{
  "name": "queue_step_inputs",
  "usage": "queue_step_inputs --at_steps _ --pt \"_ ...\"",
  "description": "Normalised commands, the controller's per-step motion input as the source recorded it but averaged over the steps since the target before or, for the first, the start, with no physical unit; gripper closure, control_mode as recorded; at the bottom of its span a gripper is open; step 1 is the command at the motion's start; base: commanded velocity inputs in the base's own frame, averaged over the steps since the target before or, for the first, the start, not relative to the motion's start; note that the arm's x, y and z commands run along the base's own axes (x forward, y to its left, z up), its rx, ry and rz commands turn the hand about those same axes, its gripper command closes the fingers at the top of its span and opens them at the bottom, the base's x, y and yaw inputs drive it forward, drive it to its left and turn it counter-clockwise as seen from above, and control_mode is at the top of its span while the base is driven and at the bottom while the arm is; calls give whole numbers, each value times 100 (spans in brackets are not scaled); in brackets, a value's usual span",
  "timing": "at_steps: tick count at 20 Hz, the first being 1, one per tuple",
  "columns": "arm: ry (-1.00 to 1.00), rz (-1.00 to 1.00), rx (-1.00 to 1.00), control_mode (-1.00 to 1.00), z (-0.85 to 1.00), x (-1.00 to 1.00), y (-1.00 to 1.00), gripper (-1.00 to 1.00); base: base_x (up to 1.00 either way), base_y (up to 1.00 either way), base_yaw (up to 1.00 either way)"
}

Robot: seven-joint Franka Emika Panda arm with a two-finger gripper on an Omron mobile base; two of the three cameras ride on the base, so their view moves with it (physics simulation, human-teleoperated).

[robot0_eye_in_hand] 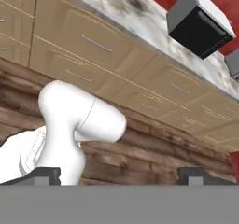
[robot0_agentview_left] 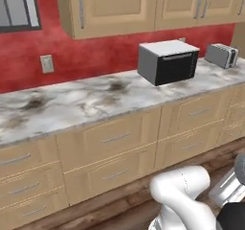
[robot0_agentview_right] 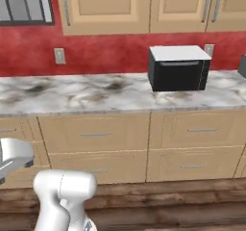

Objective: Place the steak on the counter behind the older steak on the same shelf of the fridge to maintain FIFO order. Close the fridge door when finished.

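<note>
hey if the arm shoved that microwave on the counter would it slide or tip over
The microwave looks boxy and wide-based, so it would probably slide rather than tip. The marble counter appears smooth, likely low grip. Its bulk suggests it's heavy to push.

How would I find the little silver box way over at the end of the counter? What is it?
Follow the long marble counter under the red wall to the black-fronted microwave. Just past it, nearer the corner, sits the toaster. It is smaller and lower than the microwave, silver, with no dark door.

2 base views — shared counter
</note>
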Motion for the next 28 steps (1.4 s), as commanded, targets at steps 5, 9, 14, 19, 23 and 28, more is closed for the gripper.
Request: queue_step_inputs --at_steps 5,9,14,19,23,28 --pt "0 0 0 100 0 0 0 -100 60 33 -76" --pt "0 0 0 100 0 0 0 -100 57 46 -78" --pt "0 0 0 100 0 0 0 -100 51 38 -79" --pt "0 0 0 100 0 0 0 -100 45 33 -78" --pt "0 0 0 100 0 0 0 -100 35 38 -80" --pt "0 0 0 100 0 0 0 -100 23 29 -80"
